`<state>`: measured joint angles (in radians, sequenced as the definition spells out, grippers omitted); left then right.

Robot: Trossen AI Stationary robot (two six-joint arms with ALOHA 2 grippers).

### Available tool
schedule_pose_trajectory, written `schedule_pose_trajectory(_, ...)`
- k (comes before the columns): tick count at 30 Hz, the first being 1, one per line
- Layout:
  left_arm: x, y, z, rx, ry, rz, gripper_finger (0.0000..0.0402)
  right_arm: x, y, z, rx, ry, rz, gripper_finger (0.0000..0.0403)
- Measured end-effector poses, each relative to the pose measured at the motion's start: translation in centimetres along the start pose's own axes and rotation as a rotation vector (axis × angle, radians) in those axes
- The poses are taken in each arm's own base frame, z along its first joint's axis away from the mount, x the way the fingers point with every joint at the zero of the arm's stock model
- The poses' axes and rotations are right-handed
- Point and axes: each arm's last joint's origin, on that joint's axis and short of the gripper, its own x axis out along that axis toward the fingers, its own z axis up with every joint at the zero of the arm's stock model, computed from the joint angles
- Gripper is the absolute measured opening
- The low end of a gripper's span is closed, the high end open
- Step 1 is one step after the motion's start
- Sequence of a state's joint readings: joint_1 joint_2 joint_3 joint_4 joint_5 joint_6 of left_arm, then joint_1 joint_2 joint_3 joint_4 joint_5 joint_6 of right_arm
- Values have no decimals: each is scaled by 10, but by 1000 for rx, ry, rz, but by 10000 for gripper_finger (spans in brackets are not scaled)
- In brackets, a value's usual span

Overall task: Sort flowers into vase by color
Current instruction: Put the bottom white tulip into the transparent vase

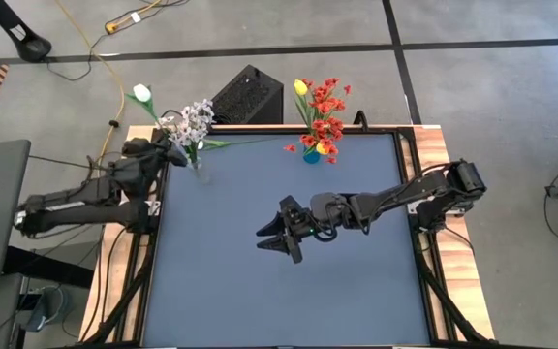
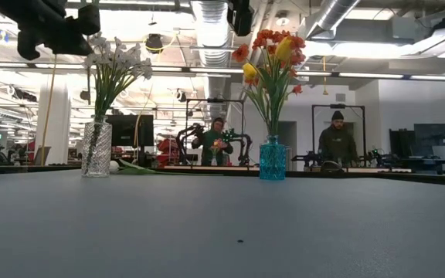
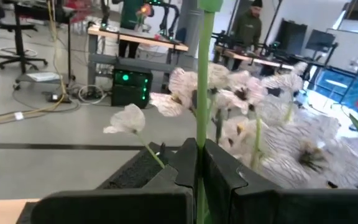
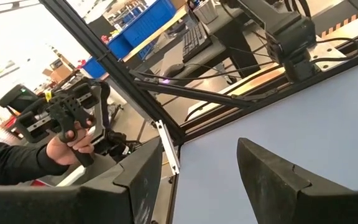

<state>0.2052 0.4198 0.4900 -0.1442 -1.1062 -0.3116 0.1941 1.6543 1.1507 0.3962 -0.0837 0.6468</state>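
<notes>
My left gripper (image 1: 170, 145) is at the table's far left corner, shut on the stem of a white-bud flower whose bud (image 1: 142, 93) reaches out past the far edge. Just to its right, a clear vase (image 1: 199, 171) stands on its base and holds sprigs of tiny whitish blossoms (image 1: 197, 120); the low view shows that vase (image 2: 96, 148) too. A blue vase (image 1: 311, 154) near the far edge holds red blossoms and yellow buds (image 1: 324, 105). My right gripper (image 1: 284, 238) hovers open over the middle of the table, touching nothing. My left gripper pinches the thin green stem (image 3: 201, 134) of the white-bud flower between its two fingers (image 3: 224, 177). The stem lies across the fingers and runs straight on beyond them. The flower is lifted clear of the table, its bud (image 1: 142, 93) slanting off toward the far left.
A loose green stem (image 1: 245, 142) lies on the table by the far edge between the two vases. A black box (image 1: 248, 95) stands behind the far edge. A person's hand with a hand-held controller (image 4: 67, 127) shows off the table. The near half of the blue table (image 1: 289, 301) is bare.
</notes>
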Motion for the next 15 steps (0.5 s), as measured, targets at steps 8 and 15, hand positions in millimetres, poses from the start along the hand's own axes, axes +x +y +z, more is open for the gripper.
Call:
schedule_pose_trajectory(8, 13, 7, -16, -69, -29, -4, 0, 0, 2, -3, -4, 11, 3, 233)
schedule_pose_trajectory(15, 10, 18, -35, -111, -87, -35, 0, 0, 5, -4, -3, 16, 9, 233)
